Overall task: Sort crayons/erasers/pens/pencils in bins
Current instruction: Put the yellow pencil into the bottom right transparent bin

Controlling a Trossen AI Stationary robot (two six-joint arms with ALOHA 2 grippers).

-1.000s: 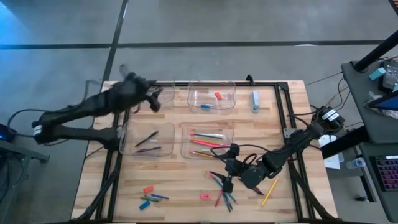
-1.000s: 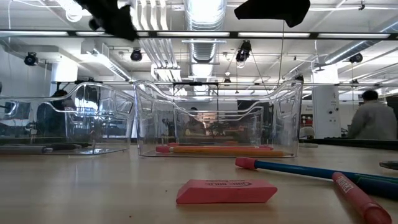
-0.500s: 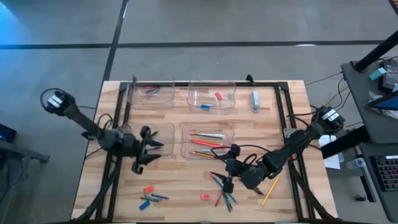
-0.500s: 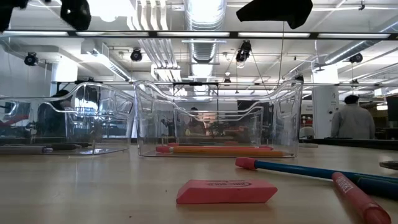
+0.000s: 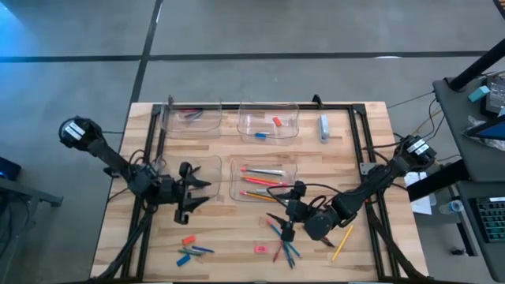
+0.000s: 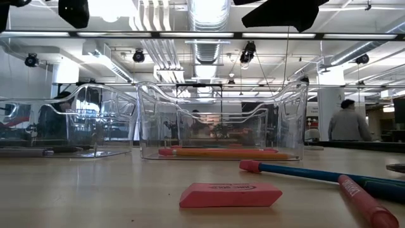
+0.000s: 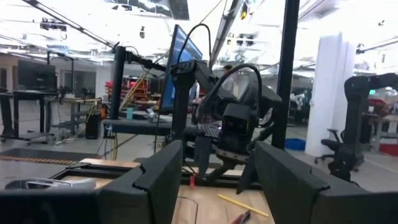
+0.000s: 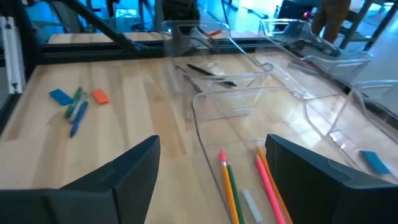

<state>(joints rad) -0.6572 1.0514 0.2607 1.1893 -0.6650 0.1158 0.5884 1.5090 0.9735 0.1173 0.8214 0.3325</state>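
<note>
— Above the near table edge, what do the grippers hold?
— Nothing. Left gripper (image 5: 192, 197) spread over the pens bin (image 5: 162, 180); right gripper (image 5: 284, 222) spread above loose pencils (image 5: 282, 241). Pink eraser (image 5: 259, 248) nearby.

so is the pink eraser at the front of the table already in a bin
No, in the low view the pink eraser lies flat on the bare wooden table, in front of the clear bins.

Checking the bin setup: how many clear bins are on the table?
4: far-left bin, far-middle bin, near-left bin by the left arm, near-middle bin.
</note>
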